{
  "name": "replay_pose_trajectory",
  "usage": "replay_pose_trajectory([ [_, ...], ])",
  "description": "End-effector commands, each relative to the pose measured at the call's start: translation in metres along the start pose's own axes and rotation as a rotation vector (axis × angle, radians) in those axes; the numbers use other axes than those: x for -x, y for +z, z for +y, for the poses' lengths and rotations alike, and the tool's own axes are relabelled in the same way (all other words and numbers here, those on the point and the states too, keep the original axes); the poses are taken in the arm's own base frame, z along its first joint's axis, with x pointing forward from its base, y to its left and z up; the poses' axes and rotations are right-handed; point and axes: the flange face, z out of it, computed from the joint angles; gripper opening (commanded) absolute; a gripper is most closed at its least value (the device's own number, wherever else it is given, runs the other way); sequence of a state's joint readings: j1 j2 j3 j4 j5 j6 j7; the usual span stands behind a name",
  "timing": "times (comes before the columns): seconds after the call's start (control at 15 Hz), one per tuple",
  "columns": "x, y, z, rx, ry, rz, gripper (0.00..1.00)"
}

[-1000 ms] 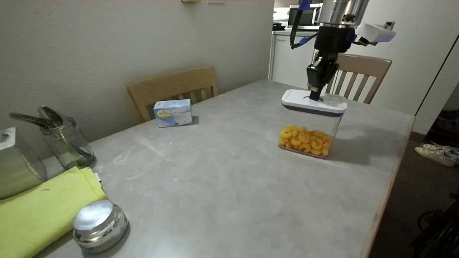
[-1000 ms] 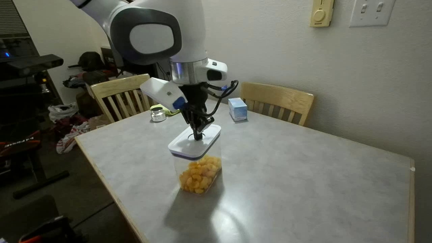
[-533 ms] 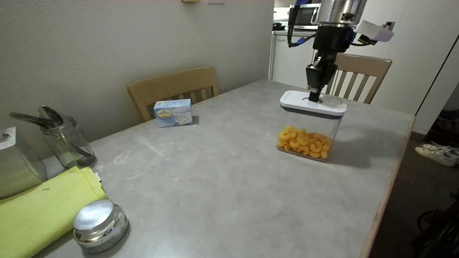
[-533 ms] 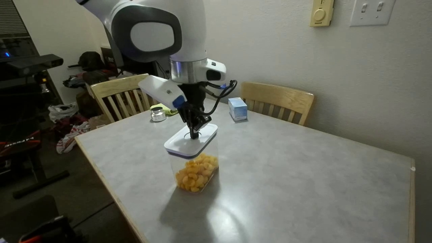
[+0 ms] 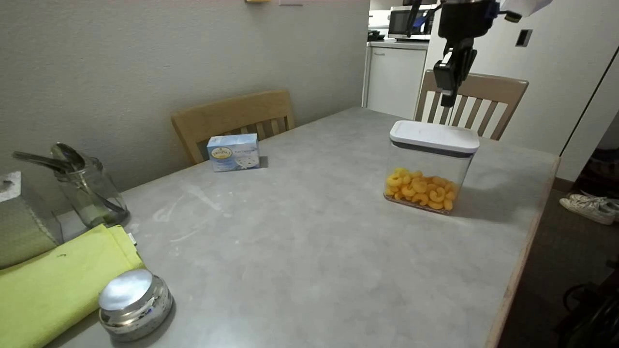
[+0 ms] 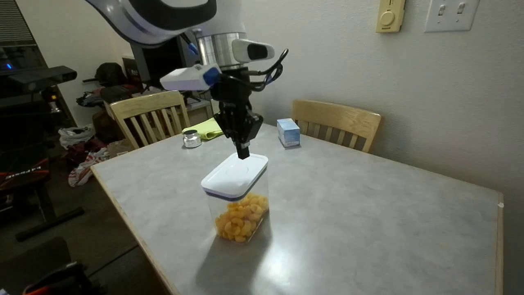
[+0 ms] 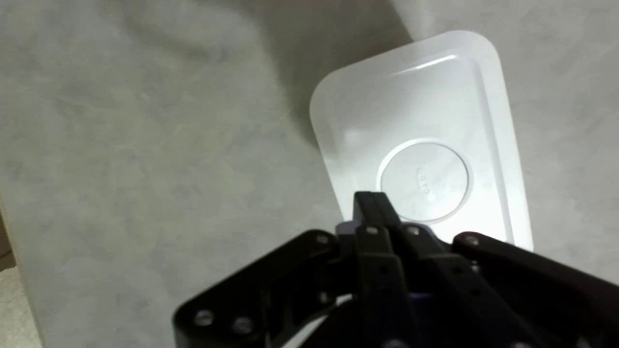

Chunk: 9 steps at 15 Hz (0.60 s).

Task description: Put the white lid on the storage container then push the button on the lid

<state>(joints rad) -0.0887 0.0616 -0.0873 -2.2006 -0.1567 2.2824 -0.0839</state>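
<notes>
A: Claw?
B: Pinched fully together, hovers above the white lid, apart from it.
A: Lid where?
B: On the clear container, which stands upright on the tabletop, yellow food pieces inside.
A: Button?
B: Round, mid-lid, wrist view.
A: Extras?
B: Blue box, well apart.

Below gripper: short free gap, then white lid atop storage container, blocking way down. Either side of gripper: free room above table. Well apart from gripper: light-blue box, metal tin.
</notes>
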Motion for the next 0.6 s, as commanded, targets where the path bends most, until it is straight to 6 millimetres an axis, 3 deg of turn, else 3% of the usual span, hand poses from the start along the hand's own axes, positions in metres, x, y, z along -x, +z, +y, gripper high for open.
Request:
replay_pose_trajectory([
  [0.0, -0.004, -0.031, 0.005, 0.036, -0.020, 0.002, 0.00],
  [0.07, -0.007, -0.036, 0.004, 0.021, -0.020, 0.012, 0.26],
  [0.13, -0.010, -0.040, 0.003, 0.003, -0.017, 0.021, 0.27],
  [0.53, -0.028, -0.024, -0.032, -0.212, -0.087, 0.087, 0.67],
])
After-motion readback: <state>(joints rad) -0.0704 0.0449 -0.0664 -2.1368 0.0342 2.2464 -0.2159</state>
